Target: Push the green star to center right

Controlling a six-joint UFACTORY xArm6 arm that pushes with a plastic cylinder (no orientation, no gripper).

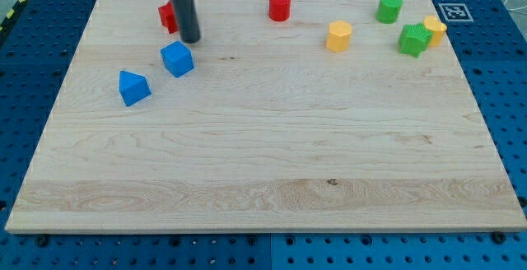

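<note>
In the camera view, my tip (191, 39) rests on the table (263, 171) near the top left; the arm ends in a plain rod, with no claw to release or clench. Just behind the rod, touching on its left, sits a red block (168, 16), partly hidden. Just below the tip lies a blue block (177, 58), with another blue block (133, 87) farther down-left. The green star (414, 39) is far to the tip's right, touching a yellow heart (435, 29). A red cylinder (280, 6), yellow hexagon (338, 35) and green cylinder (389, 8) lie between.
</note>
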